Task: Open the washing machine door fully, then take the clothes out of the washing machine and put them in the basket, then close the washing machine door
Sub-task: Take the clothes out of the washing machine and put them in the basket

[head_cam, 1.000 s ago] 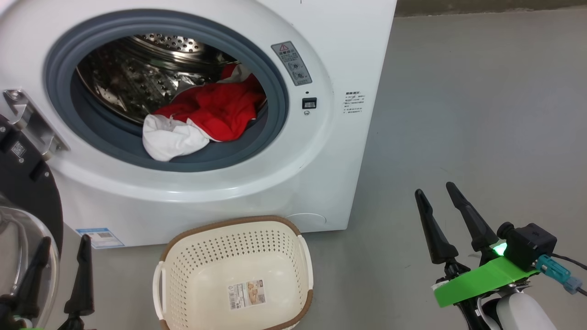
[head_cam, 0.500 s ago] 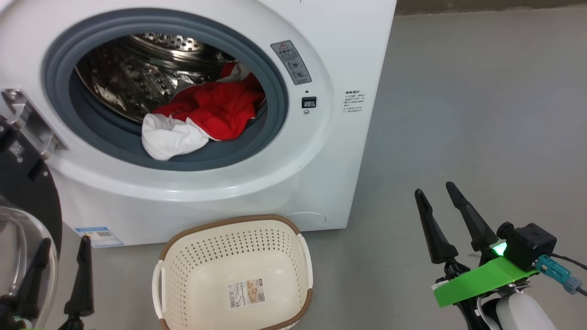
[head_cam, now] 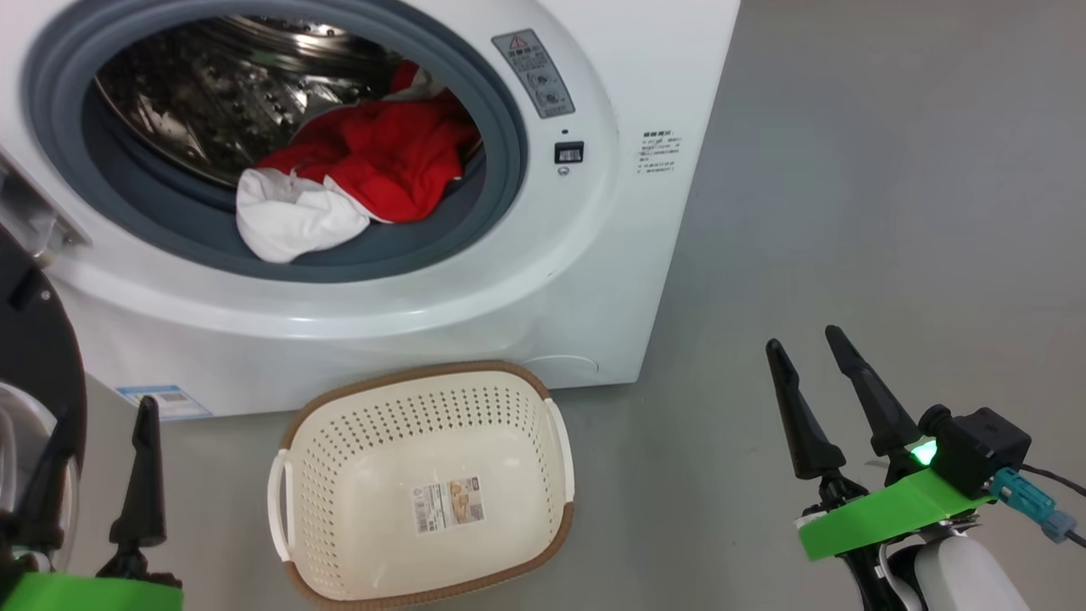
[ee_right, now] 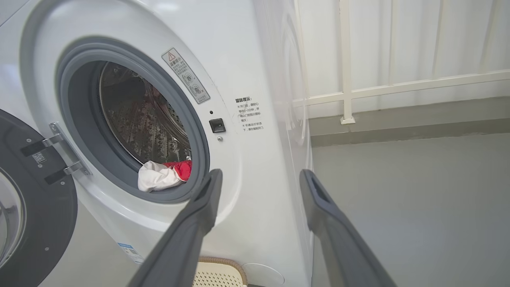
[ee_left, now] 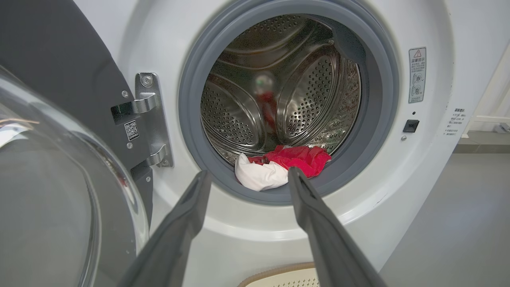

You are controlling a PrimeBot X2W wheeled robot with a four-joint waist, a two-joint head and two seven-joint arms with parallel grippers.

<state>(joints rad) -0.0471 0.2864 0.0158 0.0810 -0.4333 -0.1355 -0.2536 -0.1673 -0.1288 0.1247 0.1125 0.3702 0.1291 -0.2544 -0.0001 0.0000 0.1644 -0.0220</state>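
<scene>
Closest to me, both grippers hang in front of the washing machine with nothing in them. The left gripper is low before its hinge side, fingers spread. The right gripper is off its right front corner over bare floor, fingers likewise apart.

The washing machine door stands swung out on the hinge side, its glass bowl just beside the left fingers. I'd worry that an arm heading for the mouth clips that rim and sends the door swinging back across the opening.

The basket sits empty on the floor close before the machine's front, below the mouth. It looks light, so a brushing finger could shove it aside, and a dropped garment would then land on the floor.

Further in, the clothes lie at the mouth's lower edge. The white piece is draped over the grey gasket, with the red bundled behind it. Tangled like that, one pull may drag both out, or snag cloth in the gasket fold.
</scene>
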